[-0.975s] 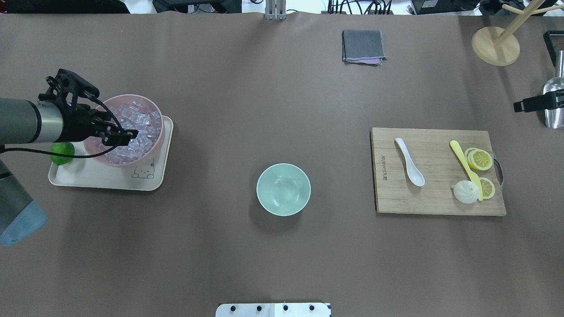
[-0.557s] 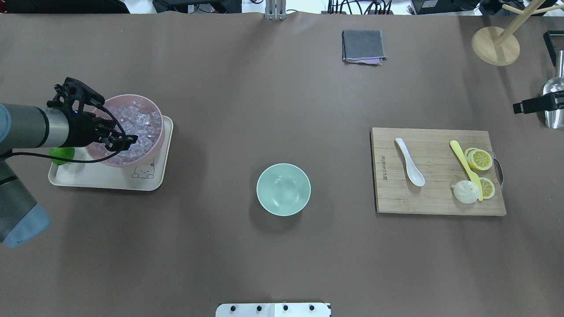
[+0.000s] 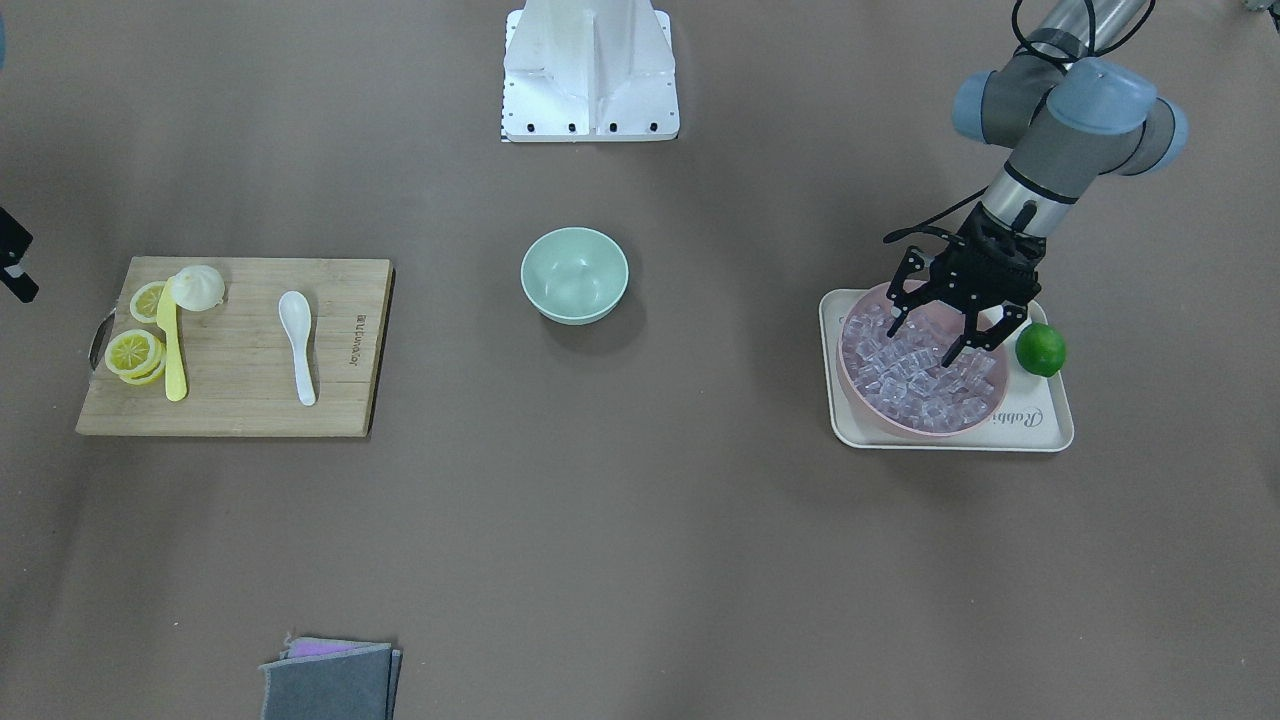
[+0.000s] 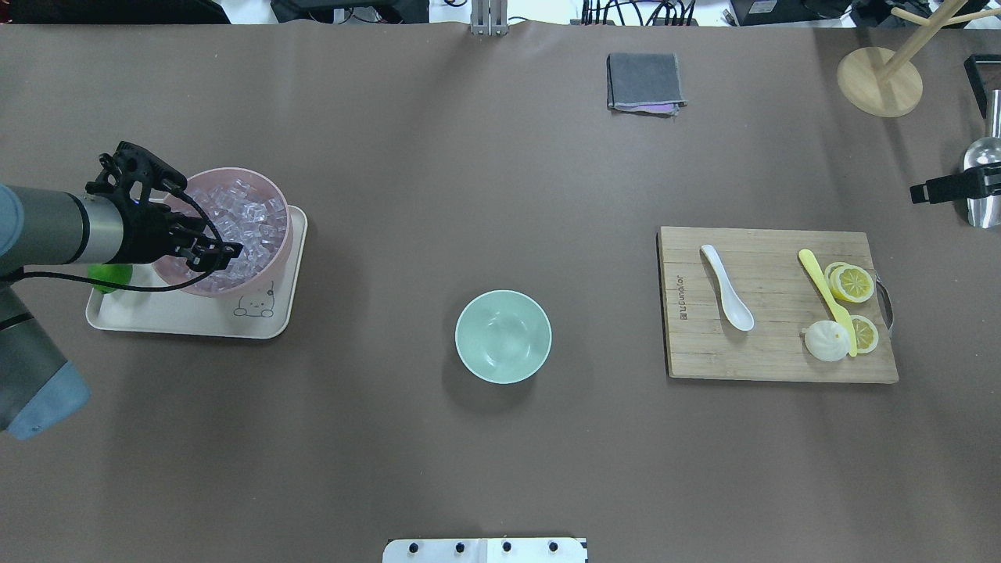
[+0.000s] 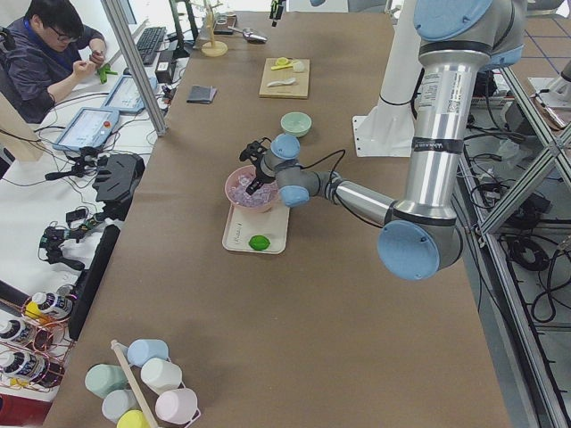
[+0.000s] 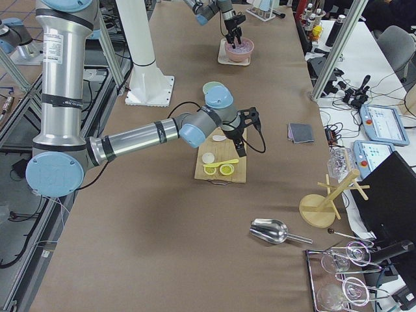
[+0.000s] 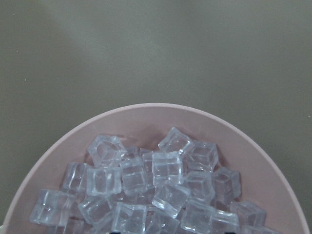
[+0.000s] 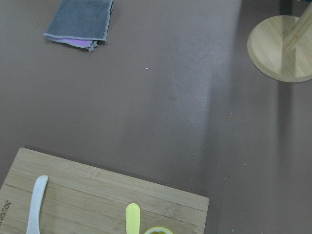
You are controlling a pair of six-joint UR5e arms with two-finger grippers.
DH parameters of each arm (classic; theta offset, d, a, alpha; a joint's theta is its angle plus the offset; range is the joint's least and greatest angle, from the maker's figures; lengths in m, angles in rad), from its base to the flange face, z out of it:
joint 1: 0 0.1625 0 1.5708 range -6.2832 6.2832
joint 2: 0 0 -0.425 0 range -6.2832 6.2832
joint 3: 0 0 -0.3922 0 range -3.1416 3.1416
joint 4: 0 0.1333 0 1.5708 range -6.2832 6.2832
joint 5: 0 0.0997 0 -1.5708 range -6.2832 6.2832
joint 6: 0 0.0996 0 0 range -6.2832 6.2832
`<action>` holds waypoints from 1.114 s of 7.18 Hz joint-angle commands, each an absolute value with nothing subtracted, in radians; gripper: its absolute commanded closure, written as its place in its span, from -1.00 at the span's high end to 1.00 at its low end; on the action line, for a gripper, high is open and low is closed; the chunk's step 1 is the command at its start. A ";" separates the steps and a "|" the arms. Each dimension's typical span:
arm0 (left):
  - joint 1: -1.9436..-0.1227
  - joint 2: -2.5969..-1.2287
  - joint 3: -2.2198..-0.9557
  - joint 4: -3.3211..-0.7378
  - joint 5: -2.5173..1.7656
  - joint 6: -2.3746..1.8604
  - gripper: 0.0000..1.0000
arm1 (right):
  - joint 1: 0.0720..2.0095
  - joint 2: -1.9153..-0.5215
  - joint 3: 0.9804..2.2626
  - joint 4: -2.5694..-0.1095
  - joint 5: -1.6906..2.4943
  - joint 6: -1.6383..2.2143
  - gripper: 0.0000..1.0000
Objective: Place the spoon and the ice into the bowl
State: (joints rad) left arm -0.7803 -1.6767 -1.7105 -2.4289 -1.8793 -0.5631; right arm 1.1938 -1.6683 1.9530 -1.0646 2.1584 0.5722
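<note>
The white spoon (image 4: 727, 287) lies on the wooden cutting board (image 4: 774, 352), also in the front view (image 3: 297, 340) and right wrist view (image 8: 35, 204). The mint-green bowl (image 4: 503, 336) stands empty at the table's middle (image 3: 574, 274). Clear ice cubes (image 7: 165, 170) fill a pink bowl (image 4: 285, 234). My left gripper (image 3: 925, 345) is open and empty, fingertips just above the cubes (image 4: 223, 252). My right gripper (image 4: 934, 190) hovers at the table's right edge, far from the spoon; it is open.
The pink bowl stands on a cream tray (image 4: 195, 317) with a green lime (image 3: 1040, 349). The board also holds a yellow knife (image 4: 821, 289), lemon slices (image 4: 852, 283) and a white bun (image 4: 825, 342). A grey cloth (image 4: 644, 81), wooden stand (image 4: 879, 81) and metal scoop (image 4: 984, 180) sit farther back.
My left gripper has dropped lower toward the ice in the pink bowl and drawn slightly back. The right arm, spoon and green bowl have not moved.
</note>
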 commanded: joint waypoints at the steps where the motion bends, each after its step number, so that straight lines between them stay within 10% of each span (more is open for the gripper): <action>1: -0.781 -1.677 -1.689 -2.436 -1.884 -0.563 0.49 | 1.193 -1.669 1.953 -1.065 2.158 0.572 1.00; 8: -0.770 -1.694 -1.666 -2.438 -1.894 -0.565 0.49 | 1.193 -1.671 1.953 -1.065 2.158 0.572 1.00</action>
State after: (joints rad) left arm -0.7687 -1.6946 -1.6672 -2.4374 -1.8874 -0.5651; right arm 1.1934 -1.6705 1.9528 -1.0646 2.1583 0.5722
